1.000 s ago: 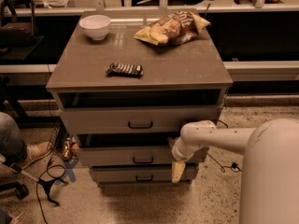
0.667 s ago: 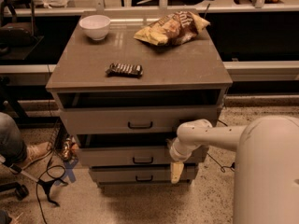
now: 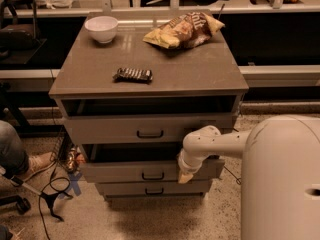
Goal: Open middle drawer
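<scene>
Gripper (image 3: 186, 176) located at right end of middle drawer (image 3: 115, 172) front. Grip state not discernible. Handle (image 3: 152, 175) just left of jaws, level with them, bar horizontal. Drawer partly out, with dark gap above. Further pull toward camera judged necessary.

view: one camera, above and in front of the cabinet (image 3: 190, 69) | facing: downward onto the cabinet top and drawer fronts | range: near, the cabinet filled most of the frame | robot body (image 3: 280, 179): right of the cabinet front | gripper (image 3: 185, 176): low at the cabinet front, right side
</scene>
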Controlling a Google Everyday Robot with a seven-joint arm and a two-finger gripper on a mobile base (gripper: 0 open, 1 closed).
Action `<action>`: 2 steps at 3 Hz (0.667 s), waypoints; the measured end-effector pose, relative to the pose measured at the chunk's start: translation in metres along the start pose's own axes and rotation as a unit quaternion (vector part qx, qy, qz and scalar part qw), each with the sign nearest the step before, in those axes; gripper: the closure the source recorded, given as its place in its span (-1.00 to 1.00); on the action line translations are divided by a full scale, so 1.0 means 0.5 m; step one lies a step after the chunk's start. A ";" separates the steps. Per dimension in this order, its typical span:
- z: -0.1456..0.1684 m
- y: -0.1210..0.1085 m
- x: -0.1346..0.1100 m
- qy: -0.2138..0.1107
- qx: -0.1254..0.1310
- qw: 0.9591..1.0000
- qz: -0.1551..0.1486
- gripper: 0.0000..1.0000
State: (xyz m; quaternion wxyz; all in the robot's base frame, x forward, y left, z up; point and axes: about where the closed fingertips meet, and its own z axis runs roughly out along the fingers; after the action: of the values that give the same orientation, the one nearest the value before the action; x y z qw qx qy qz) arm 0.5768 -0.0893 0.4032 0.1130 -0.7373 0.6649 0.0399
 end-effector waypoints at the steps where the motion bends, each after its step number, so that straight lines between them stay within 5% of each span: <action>1: -0.025 0.016 0.007 0.005 0.011 1.000 0.009 0.60; 2: -0.036 0.027 0.017 0.004 0.018 1.000 0.018 0.99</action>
State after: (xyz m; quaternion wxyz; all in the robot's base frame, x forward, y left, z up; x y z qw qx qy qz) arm 0.5628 -0.1029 0.4175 0.1228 -0.7231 0.6792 0.0271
